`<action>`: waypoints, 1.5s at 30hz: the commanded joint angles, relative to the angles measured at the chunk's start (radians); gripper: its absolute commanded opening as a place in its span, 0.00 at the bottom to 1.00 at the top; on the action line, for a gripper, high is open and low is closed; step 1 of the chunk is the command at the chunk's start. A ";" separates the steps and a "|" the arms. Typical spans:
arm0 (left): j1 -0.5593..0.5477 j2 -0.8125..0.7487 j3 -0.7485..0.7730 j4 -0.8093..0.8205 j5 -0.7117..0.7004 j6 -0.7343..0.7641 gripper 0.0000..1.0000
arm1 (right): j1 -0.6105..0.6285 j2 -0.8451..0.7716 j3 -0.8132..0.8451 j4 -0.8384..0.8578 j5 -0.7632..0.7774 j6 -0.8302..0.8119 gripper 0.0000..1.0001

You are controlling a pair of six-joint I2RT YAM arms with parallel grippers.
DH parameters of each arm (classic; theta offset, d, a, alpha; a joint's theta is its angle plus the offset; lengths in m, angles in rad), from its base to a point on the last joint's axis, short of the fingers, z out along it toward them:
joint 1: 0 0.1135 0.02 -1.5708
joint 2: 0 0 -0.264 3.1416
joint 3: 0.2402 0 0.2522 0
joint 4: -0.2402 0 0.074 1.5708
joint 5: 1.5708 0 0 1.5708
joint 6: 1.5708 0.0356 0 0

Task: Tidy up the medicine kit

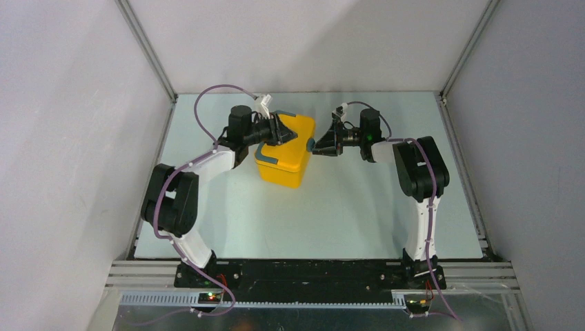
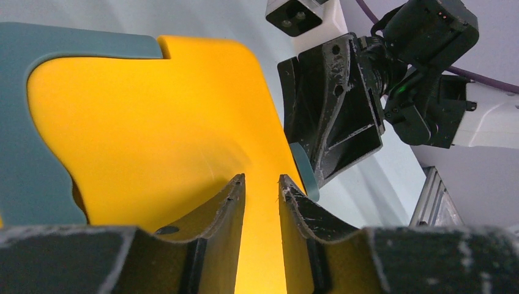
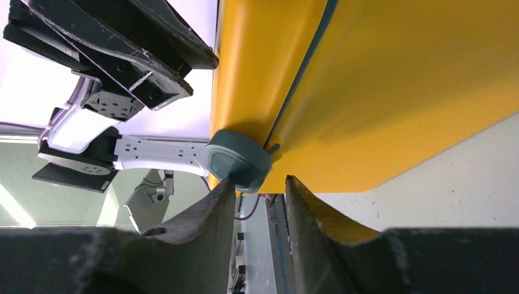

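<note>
The medicine kit [image 1: 286,157], a yellow box with its lid down, stands at the middle of the table. My left gripper [image 1: 283,129] reaches over its top from the left. In the left wrist view its fingers [image 2: 262,179] stand a little apart, tips against the yellow lid [image 2: 153,122], nothing between them. My right gripper [image 1: 319,146] comes in from the right at the blue-grey latch [image 1: 310,145]. In the right wrist view the latch [image 3: 238,159] sits just beyond the fingertips [image 3: 260,180], touching the left finger; the jaws stand apart, nothing gripped.
A blue-grey handle [image 2: 30,153] lies on the kit's lid near the left gripper. White walls with aluminium rails [image 1: 148,52] enclose the pale table mat [image 1: 345,214] on three sides. Both arm bases sit on the black bar [image 1: 310,272] at the near edge.
</note>
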 commanded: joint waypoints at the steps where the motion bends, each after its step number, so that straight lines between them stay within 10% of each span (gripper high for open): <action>1: -0.017 0.065 -0.036 -0.203 -0.061 0.049 0.35 | 0.004 0.035 0.040 0.083 0.030 0.047 0.37; 30: -0.019 0.071 -0.041 -0.206 -0.062 0.053 0.35 | 0.020 0.060 0.066 -0.094 0.042 -0.055 0.29; 37: -0.022 0.078 -0.038 -0.206 -0.059 0.052 0.35 | 0.032 0.017 0.045 0.032 -0.030 -0.023 0.52; 45: -0.025 0.075 -0.039 -0.206 -0.058 0.053 0.35 | 0.045 -0.016 0.037 0.116 -0.036 0.027 0.57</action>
